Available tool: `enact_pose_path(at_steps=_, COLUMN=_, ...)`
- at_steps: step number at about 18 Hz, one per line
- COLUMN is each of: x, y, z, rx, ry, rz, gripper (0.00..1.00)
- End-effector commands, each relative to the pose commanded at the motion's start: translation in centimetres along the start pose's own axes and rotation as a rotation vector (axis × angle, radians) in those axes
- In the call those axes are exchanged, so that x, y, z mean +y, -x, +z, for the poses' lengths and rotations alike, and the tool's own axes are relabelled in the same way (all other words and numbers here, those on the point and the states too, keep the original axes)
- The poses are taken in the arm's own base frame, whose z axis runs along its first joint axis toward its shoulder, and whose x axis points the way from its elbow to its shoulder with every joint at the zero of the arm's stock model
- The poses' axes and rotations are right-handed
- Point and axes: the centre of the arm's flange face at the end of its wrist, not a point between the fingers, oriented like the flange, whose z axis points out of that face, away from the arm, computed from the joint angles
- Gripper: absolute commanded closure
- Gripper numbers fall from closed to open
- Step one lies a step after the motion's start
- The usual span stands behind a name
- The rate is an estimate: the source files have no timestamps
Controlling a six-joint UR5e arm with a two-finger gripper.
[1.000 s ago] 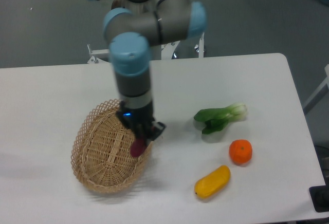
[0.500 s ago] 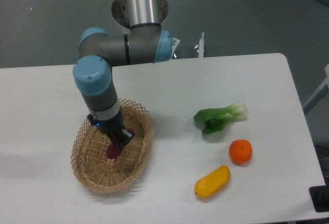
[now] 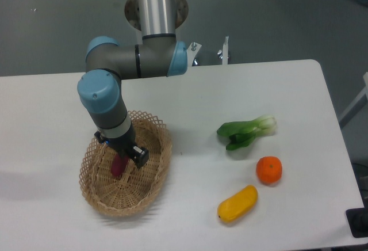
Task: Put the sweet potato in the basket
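Note:
The light tan wicker basket [image 3: 150, 190] lies on the white table at the front left. My gripper [image 3: 121, 162] reaches down into the middle of the basket. It is opening to let go of the dark reddish-purple sweet potato [image 3: 119, 166], which is low inside the basket, at or just above its floor. The gripper body hides the upper part of the sweet potato.
A green bok choy [image 3: 246, 132] lies to the right of the basket. A round orange fruit [image 3: 269, 170] and a yellow oblong vegetable [image 3: 237, 203] lie at the front right. The arm's elbow [image 3: 138, 61] stands above the table's back part.
The arm has swung left and carried the sweet potato from the basket's right rim to its middle, then lowered it a little deeper inside.

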Motion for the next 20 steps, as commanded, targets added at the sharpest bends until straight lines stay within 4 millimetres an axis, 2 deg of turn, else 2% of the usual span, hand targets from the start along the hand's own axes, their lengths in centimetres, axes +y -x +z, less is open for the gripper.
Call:
enact_pose_path(at_steps=5, x=-1.6, y=3.5, z=-5.7, rx=-0.084, ry=-0.09, rz=-0.057, gripper=0.0)
enact_pose_path(at_steps=8, x=0.2, y=7.1, z=-7.5, rx=-0.119, ry=-0.106, rz=-0.104, gripper=0.0)
enact_pose_path(at_steps=11, x=2.6, y=11.7, z=-9.2, rx=-0.164, ry=-0.111, rz=-0.103, gripper=0.0)
enact_pose_path(at_steps=12, x=3.7, y=13.2, z=-9.2, rx=-0.17, ry=-0.099, rz=-0.077, gripper=0.0)
enact_pose_path(at_steps=14, x=6.8, y=16.5, z=-10.7, rx=-0.203, ry=-0.087, rz=-0.067, gripper=0.0)
enact_pose_path(at_steps=17, x=10.2, y=19.5, z=-10.9, rx=-0.177, ry=-0.04, rz=-0.065, gripper=0.0)
enact_pose_path(at_steps=20, x=13.6, y=22.1, z=-11.8, rx=-0.144, ry=0.012, rz=0.059, gripper=0.0)
